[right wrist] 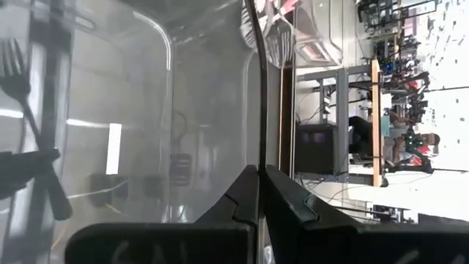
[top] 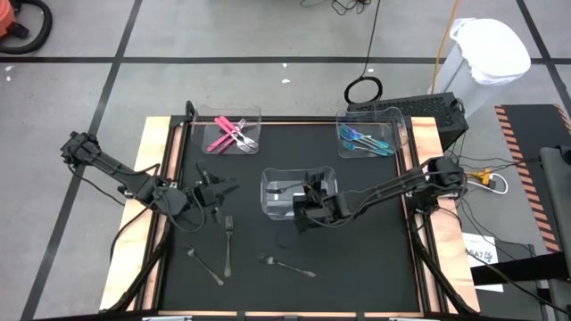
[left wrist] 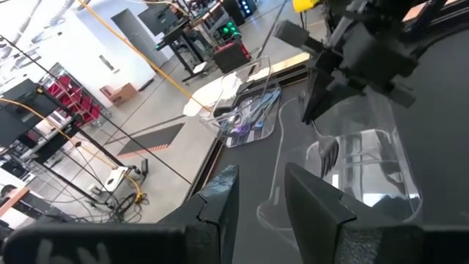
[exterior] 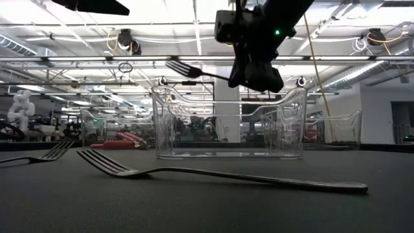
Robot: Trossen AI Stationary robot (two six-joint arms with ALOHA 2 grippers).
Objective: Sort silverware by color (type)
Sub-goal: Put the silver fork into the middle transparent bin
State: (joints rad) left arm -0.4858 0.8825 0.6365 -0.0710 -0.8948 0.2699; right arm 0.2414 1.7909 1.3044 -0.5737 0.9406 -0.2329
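A thin grey fork point(exterior: 194, 70) is being held by its handle in the closed fingers of the right gripper point(top: 308, 207), above the clear bin point(top: 268, 203) at the middle of the bench point(top: 375, 259). The left gripper point(top: 217, 190) is being kept partly open and empty near the bench's left edge, high up and beyond another fork point(top: 228, 241). Further grey pieces point(top: 287, 266) are lying along the near edge. Judged by look, these are light, stiff and slippery, best pinched across the flat handle.
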